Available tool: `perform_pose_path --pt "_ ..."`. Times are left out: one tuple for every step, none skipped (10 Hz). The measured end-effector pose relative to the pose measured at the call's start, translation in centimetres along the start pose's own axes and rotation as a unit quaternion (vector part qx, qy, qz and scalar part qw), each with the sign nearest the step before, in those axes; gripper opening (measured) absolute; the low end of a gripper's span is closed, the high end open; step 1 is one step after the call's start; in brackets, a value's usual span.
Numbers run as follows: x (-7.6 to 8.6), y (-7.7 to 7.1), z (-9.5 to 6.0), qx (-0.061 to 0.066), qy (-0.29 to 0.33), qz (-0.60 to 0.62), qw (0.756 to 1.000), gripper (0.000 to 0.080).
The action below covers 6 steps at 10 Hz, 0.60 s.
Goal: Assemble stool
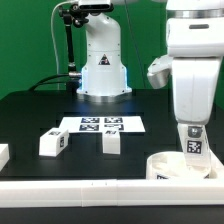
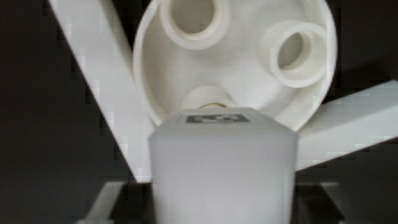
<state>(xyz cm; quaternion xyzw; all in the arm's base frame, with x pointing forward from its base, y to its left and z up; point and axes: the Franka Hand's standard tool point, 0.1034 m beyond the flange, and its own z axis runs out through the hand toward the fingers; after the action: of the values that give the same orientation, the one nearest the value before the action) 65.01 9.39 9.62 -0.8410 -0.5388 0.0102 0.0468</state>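
Seat (image 1: 165,170) of the stool was seen nearest, at the exterior view's right behind the front rail (image 1: 80,200), with the gripper (image 1: 191,128) clamped on an upright leg (image 1: 192,143) held over it; contact could not be told. Farther back, a first loose leg (image 1: 53,143) and a second loose leg (image 1: 111,143) were laid apart on the table (image 1: 30,115), before the marker board (image 1: 100,124).

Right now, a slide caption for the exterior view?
The jaws hold a leg at the seat; two spare legs lie near the marker board.
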Motion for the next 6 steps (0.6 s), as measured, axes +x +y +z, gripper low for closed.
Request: perform_pose_path --pt "-0.2 0.2 0.0 0.0 0.008 0.048 0.999 0.0338" --pt "-0.2 0.25 -0.01 0.0 0.01 0.069 0.998 0.0338" --pt "-0.03 0.24 -0.02 0.001 0.015 0.125 0.992 0.0338" --pt "0.05 0.24 -0.05 0.001 0.017 0.165 0.986 0.0338" --pt "0.07 0.24 -0.07 0.001 0.017 0.186 0.982 0.0338" --pt "0.09 0.23 -0.07 0.001 0.017 0.209 0.978 0.0338"
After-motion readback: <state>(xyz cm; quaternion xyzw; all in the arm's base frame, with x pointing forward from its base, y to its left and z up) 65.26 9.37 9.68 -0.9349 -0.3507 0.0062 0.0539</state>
